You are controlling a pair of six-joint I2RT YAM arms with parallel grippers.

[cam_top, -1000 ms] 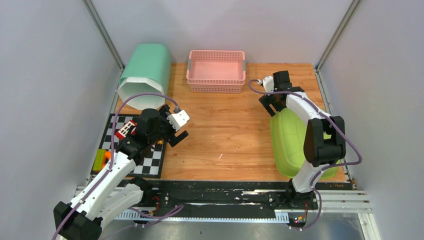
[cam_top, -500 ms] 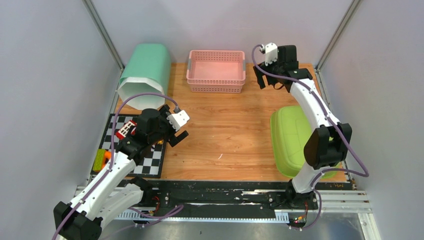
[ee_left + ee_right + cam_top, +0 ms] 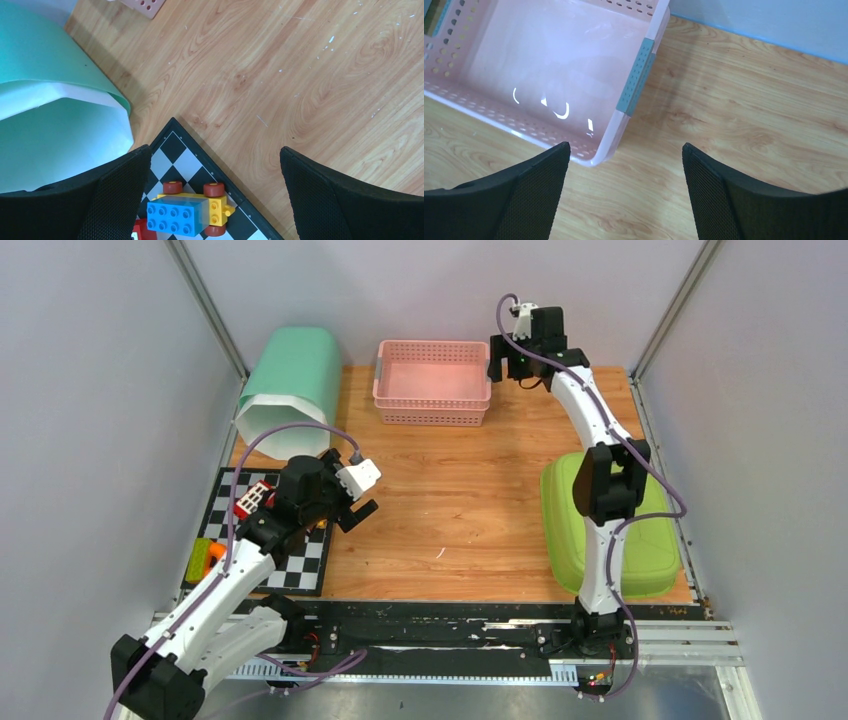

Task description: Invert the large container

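Note:
The large lime-green container (image 3: 570, 530) lies at the front right of the table with its smooth, rounded side up; my right arm crosses over it. My right gripper (image 3: 507, 368) is open and empty, high at the back by the right end of the pink basket (image 3: 430, 418). In the right wrist view its open jaws (image 3: 625, 146) frame the basket's corner (image 3: 636, 75) and bare wood. My left gripper (image 3: 352, 512) is open and empty above the corner of the checkerboard (image 3: 305, 560); it also shows in the left wrist view (image 3: 215, 149).
A mint-green bin (image 3: 290, 390) lies on its side at the back left, mouth towards the front; it also shows in the left wrist view (image 3: 50, 65). A blue and yellow brick car (image 3: 190, 212) sits on the checkerboard (image 3: 185, 160). Other toys (image 3: 203, 560) lie at its left edge.
My right gripper has left the lime-green container, risen and swung back and left to the pink basket's right end. The left arm has barely moved.

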